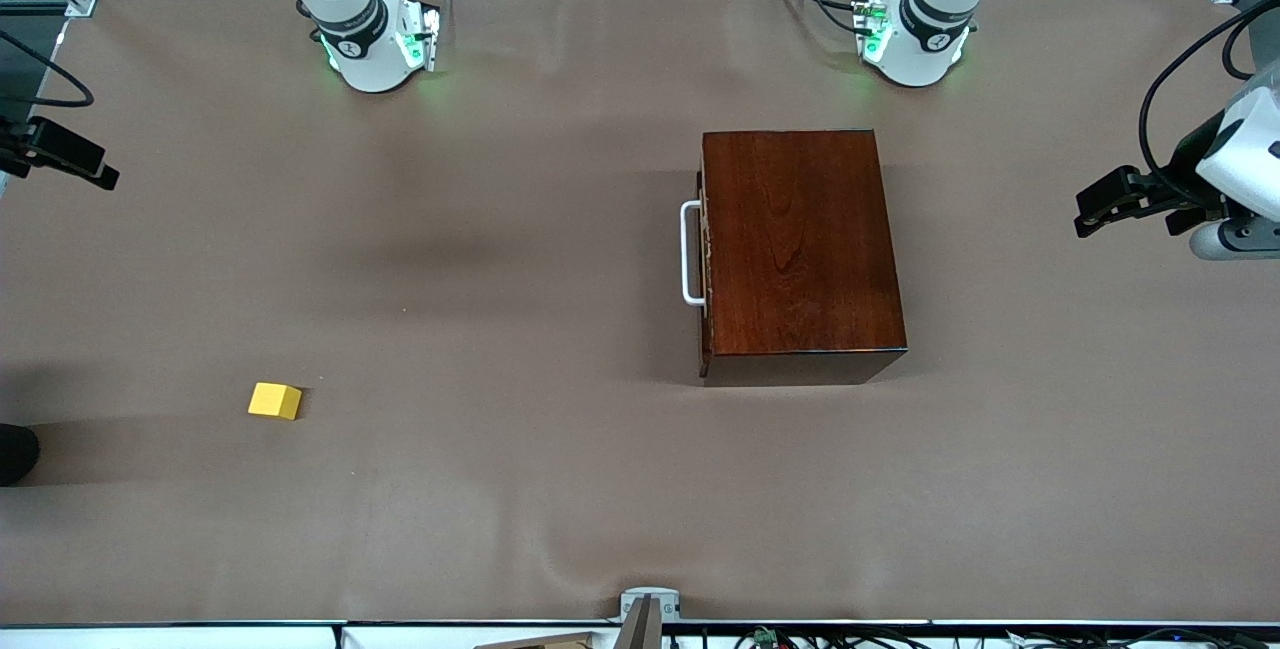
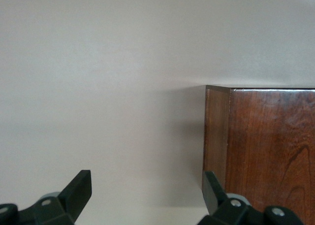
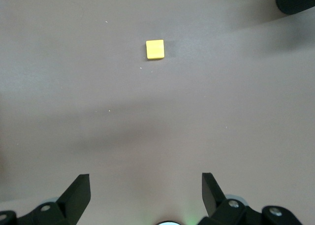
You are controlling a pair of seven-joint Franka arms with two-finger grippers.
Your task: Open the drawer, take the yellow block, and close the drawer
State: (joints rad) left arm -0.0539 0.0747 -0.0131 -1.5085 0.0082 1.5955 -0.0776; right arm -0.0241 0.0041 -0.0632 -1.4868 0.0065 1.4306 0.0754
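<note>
The drawer sits shut in the dark wooden box, so its inside cannot be seen; the white handle faces the right arm's end of the table. The yellow block lies on the table, well apart from the box and nearer the front camera. The left pincer hangs at its own table end with fingers wide. The right pincer is also wide, over bare cloth.

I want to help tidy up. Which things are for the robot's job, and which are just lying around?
For the job:
- drawer, shut in its box, handle facing the right arm's end
- yellow block, out on the table, nearer the camera
- left end effector and right end effector, both open, waiting

Just lying around:
- brown cloth
</note>
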